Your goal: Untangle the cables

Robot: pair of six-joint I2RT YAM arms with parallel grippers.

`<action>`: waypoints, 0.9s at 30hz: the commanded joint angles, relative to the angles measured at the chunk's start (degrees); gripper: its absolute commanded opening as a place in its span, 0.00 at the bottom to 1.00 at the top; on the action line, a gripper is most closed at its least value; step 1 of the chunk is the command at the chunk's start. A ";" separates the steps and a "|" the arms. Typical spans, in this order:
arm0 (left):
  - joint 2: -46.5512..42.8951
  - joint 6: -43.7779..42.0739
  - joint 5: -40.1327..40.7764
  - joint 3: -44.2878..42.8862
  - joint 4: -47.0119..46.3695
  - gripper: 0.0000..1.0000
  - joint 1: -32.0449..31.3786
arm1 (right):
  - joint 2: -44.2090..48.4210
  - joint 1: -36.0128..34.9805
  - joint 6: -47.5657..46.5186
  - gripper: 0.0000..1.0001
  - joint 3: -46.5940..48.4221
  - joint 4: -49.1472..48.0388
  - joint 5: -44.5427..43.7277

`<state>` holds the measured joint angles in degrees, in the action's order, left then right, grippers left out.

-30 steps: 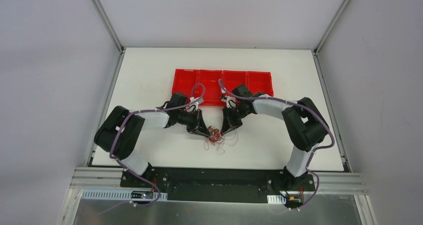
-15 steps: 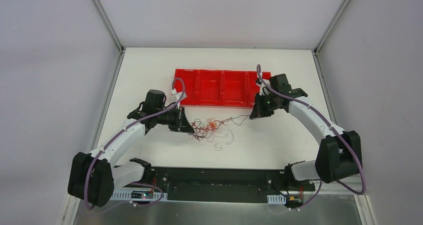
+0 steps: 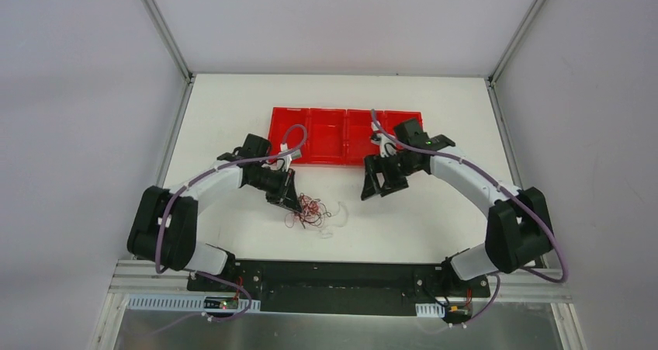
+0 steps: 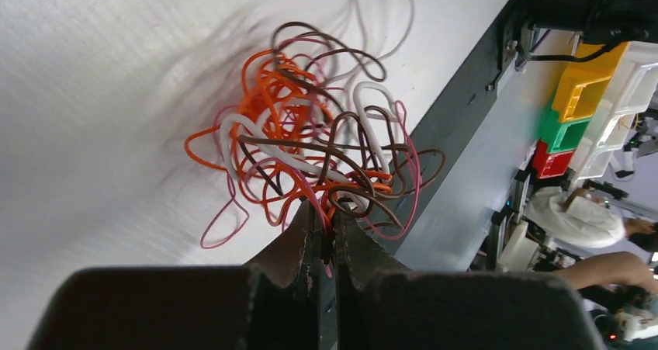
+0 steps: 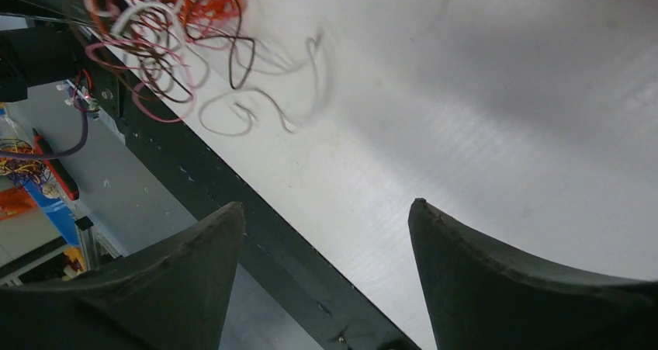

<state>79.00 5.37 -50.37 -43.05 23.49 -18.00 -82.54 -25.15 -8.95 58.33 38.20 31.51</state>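
The cables lie as a small tangle of thin red, orange, brown, pink and white wires on the white table, left of centre. My left gripper is shut on strands at the tangle's left edge; the left wrist view shows wires pinched between its fingertips. My right gripper hangs to the right of the tangle, apart from it, open and holding nothing. The right wrist view shows the tangle blurred at its upper left, with loose white and brown loops trailing off it.
A red tray with several compartments stands behind both grippers. The table's near edge and the black base rail lie close in front of the tangle. Aluminium posts frame the back corners.
My right gripper has opened and let go of the strand it was pulling rightward. The stretched tangle has drawn back together near my left gripper, which has shifted slightly right and nearer.
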 commanded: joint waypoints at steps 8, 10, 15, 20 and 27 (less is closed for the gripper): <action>12.44 1.53 1.86 -1.32 2.39 0.00 1.28 | -14.25 -13.67 9.55 0.83 8.92 -21.42 -1.63; 14.20 1.67 2.04 -2.28 3.35 0.00 1.93 | -16.86 -15.31 11.10 0.83 9.72 -23.24 -1.84; 17.59 3.02 3.00 -3.68 6.05 0.00 2.70 | -20.15 -19.10 12.91 0.81 9.73 -28.76 -4.47; 20.39 2.70 3.22 -4.74 6.73 0.00 2.77 | -23.17 -22.48 13.47 0.70 10.27 -30.79 -5.85; 20.37 2.94 2.80 -4.68 6.75 0.00 2.87 | -29.08 -25.84 11.57 0.58 16.18 -23.72 -11.44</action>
<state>99.35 8.38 -48.42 -46.78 28.88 -15.33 -109.14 -49.47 3.95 69.25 10.85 24.10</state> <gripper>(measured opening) 0.035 0.595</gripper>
